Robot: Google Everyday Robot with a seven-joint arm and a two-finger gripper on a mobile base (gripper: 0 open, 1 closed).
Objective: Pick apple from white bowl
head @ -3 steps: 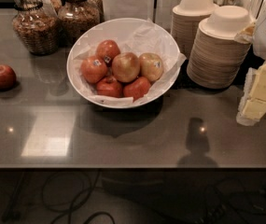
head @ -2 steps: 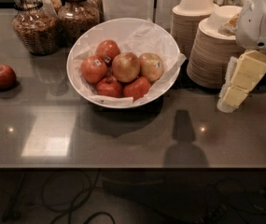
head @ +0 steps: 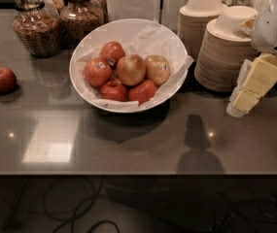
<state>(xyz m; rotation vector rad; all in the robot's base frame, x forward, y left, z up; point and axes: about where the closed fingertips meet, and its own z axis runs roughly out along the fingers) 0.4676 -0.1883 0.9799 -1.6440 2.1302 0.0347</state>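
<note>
The white bowl [head: 128, 30] is large, round and lined with crinkled white paper, at the centre back of the grey counter. It holds several apples: red ones such as one on the left [head: 97, 72] and a yellowish one in the middle [head: 131, 69]. My gripper [head: 239, 103] is cream-coloured under a white wrist. It hangs at the right, above the counter, in front of the beige bowl stacks. It is well to the right of the white bowl and apart from it. It holds nothing that I can see.
Two red apples lie on the counter at the far left. Two glass jars [head: 33, 25] stand at the back left. Stacks of small beige disposable bowls [head: 225, 52] stand at the back right. The counter's front edge [head: 128, 174] runs across below.
My gripper has come in from the right edge, moving left towards the bowl. The apples and the bowl have not moved.
</note>
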